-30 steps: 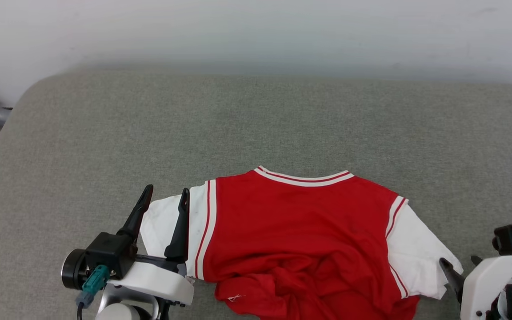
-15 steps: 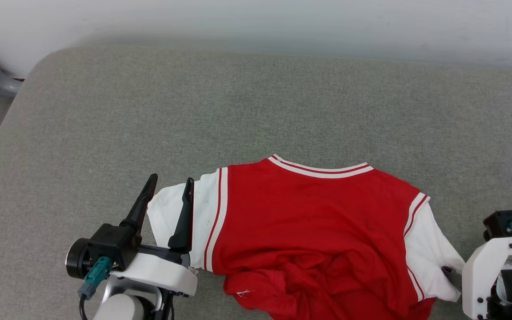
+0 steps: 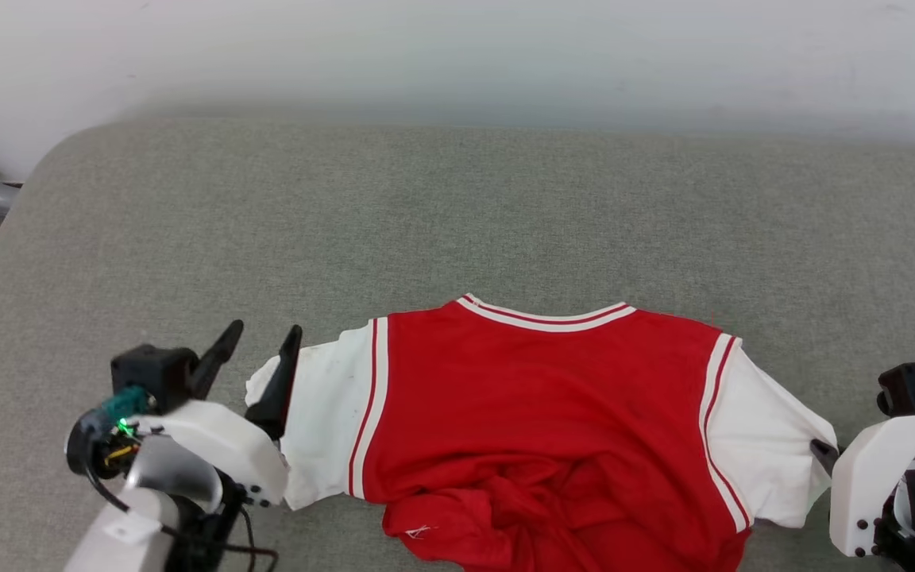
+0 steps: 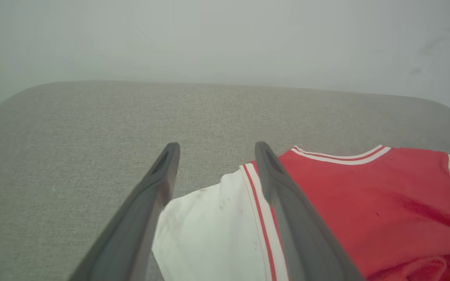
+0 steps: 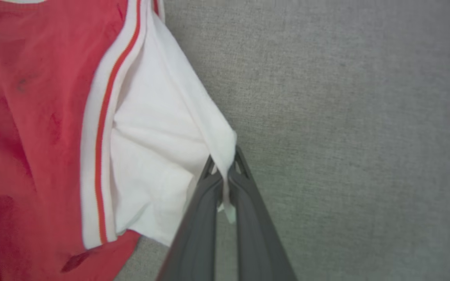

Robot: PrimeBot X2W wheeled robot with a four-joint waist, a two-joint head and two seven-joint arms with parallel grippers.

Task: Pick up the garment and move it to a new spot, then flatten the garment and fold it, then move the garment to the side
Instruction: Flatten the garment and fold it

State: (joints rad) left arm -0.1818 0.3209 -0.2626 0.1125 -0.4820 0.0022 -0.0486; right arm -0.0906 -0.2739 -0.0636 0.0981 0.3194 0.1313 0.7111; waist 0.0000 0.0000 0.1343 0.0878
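The right claw [image 5: 225, 168] was clenched on a white flap of the jersey [image 3: 537, 397]; the released left claw [image 4: 213, 156] was judged best closed on the opposite flap before lifting.

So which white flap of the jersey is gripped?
The jersey's right flap: the right gripper is shut on its corner. The left gripper stands open over the left flap.

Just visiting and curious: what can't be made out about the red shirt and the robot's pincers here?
- The garment: hem cut off by the head view's bottom edge.
- Its underside: hidden by the cloth itself, all views.
- The right pincer: head view, mostly behind its white wrist.
- The left pincer: whether it touches the white cloth, unclear in its wrist view.
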